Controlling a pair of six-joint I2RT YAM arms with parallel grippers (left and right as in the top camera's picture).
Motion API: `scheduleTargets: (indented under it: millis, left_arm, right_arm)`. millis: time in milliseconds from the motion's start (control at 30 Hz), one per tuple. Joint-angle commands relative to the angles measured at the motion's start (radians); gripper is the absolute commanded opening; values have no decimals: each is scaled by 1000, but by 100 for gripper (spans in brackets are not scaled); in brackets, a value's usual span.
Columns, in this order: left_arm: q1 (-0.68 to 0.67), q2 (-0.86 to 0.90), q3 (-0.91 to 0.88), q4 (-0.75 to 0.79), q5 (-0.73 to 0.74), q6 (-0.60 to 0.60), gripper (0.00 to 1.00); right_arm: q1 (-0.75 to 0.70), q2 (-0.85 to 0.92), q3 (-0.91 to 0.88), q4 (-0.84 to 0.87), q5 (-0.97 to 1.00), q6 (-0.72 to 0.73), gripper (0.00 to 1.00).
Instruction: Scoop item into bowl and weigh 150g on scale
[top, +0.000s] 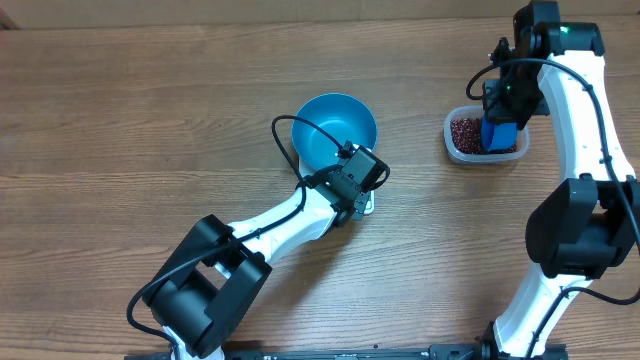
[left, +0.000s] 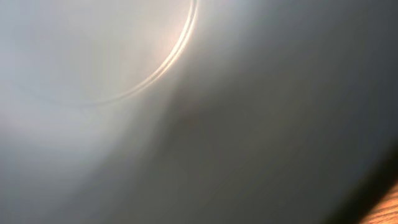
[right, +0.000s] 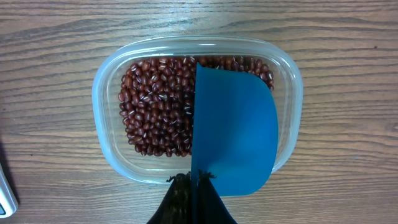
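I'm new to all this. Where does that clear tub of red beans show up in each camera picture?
Overhead: the clear tub is toward the upper right of the picture.
Left wrist: not in it; only a pale blur shows.
Right wrist: the clear tub fills the middle of the picture.
Shared landmark: the blue scoop lies over the tub's right half in both views.

Bowl (top: 335, 130) mid-table (top: 150, 100), sitting on the scale (top: 366, 206); scale mostly hidden under it. Left claw (top: 358, 172) at the bowl's near right edge, over the scale. Tub (right: 106, 124) well apart to the right of the bowl, beans (right: 155, 106) in it. Scoop (right: 236, 130) over the tub's right half, above the beans, gripped in the right claw (right: 193, 186) above the tub.
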Motion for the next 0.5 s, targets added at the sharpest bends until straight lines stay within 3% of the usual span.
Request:
scheduleTargets:
  millis: [0, 467]
  left_arm:
    - [-8, 24, -6, -3, 8, 24, 4]
    - [-11, 24, -6, 2, 38, 66, 4]
  right_arm:
    - [-3, 10, -6, 5, -2, 10, 4]
    - [-3, 10, -6, 5, -2, 10, 4]
